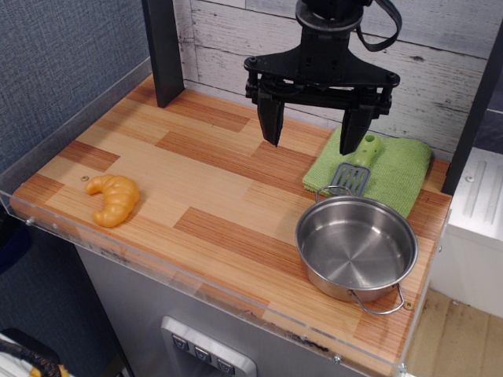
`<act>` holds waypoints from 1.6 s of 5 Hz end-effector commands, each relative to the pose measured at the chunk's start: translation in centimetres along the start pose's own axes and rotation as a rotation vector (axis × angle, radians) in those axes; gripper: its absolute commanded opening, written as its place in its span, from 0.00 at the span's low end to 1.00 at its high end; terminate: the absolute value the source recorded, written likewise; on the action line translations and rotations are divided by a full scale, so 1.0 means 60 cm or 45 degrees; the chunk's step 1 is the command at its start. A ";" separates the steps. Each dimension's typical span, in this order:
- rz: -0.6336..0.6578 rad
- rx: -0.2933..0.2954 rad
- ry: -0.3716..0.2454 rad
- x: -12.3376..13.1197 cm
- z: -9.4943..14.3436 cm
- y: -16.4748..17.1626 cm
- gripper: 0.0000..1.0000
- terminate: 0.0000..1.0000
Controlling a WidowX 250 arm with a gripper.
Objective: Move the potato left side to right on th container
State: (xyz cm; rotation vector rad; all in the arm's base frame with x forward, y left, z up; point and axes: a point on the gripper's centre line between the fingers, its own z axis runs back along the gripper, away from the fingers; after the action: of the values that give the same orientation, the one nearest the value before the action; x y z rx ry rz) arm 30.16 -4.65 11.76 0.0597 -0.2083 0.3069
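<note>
Gripper (313,133) is seen raised over the far middle of the table (204,188), fingers spread wide, nothing held. Potato (115,199) is located near the left edge; pan (356,248) sits empty at near right, well apart.

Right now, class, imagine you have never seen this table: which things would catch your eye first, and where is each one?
The big black gripper hangs open over the back middle of the wooden table, its fingers holding nothing. The glossy orange potato lies alone near the front left edge. The shiny empty container sits front right, just in front of a green cloth carrying a spatula.
</note>
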 end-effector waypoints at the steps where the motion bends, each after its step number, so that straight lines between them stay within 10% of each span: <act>1: 0.000 0.000 0.000 0.000 0.000 0.000 1.00 0.00; 8: 0.445 0.031 0.028 -0.013 -0.057 0.220 1.00 0.00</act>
State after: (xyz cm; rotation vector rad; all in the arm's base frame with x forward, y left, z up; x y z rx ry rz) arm 26.09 7.92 7.90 0.0414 -0.1678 0.6518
